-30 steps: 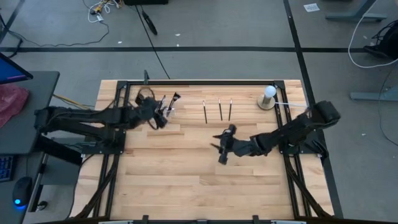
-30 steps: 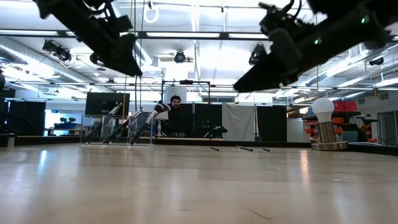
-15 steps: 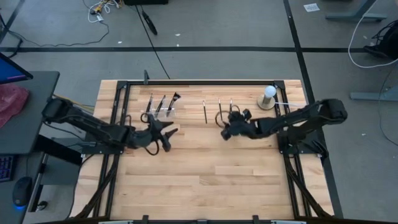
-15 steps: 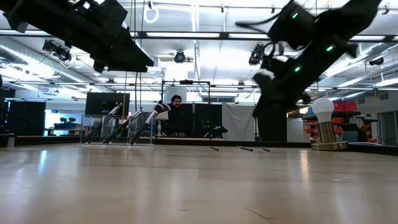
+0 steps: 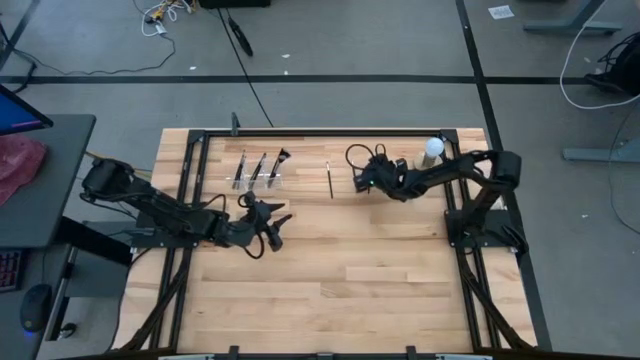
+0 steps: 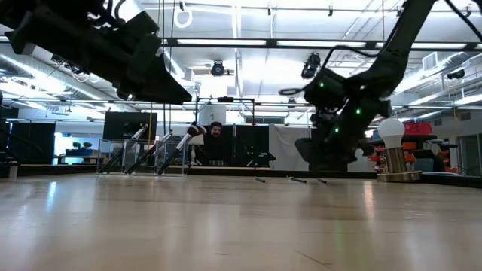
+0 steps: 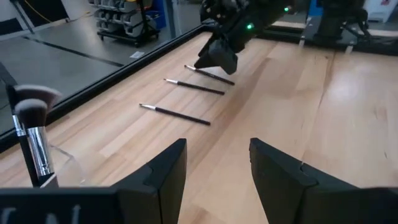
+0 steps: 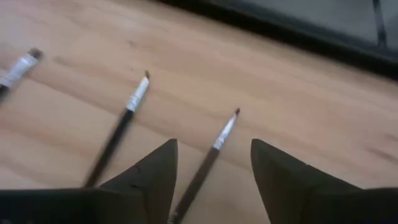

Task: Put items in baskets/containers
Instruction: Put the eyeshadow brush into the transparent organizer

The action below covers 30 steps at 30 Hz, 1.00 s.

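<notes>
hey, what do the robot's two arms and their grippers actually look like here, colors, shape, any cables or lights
Both arms are slim, jointed and matte black. The left gripper and right gripper each end in two flat, wedge-shaped dark fingers. A black cable loops above the right arm's wrist, and small green lights glow on that wrist.

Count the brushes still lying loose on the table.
3. They lie side by side along the table's far edge: one nearest the clear holder, one in the middle, and one between the open fingers of the right gripper.
</notes>
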### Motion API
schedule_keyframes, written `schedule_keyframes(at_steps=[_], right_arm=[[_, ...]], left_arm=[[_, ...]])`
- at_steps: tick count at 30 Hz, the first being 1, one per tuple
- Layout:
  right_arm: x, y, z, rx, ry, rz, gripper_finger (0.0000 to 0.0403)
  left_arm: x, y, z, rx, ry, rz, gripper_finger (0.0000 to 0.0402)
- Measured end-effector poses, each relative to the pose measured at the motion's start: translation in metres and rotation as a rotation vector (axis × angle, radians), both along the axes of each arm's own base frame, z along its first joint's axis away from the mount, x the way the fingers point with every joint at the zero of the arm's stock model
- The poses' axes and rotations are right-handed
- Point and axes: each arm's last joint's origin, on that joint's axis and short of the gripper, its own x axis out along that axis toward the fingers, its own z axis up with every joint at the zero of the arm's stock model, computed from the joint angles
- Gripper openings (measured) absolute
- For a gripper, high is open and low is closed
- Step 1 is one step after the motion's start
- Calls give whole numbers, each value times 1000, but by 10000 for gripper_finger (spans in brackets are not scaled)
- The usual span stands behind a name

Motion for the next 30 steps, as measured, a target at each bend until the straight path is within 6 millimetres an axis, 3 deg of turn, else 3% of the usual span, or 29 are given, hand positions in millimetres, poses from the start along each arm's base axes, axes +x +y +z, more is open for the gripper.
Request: schedule_keyframes(at_steps=[7,13,22,30], right_arm=[[1,-10,-20,93,-6,22,156],[1,-2,-26,133,47,51,93],[-2,32,-33,108,123,105,16],[-14,76,-43,11,132,115,24]], left_arm=[[0,0,0,-1,-2,0,177],[0,0,0,-2,-7,0,177],[0,-2,1,-9,-16,-8,177],[0,-5,2,-14,-26,-19,177]])
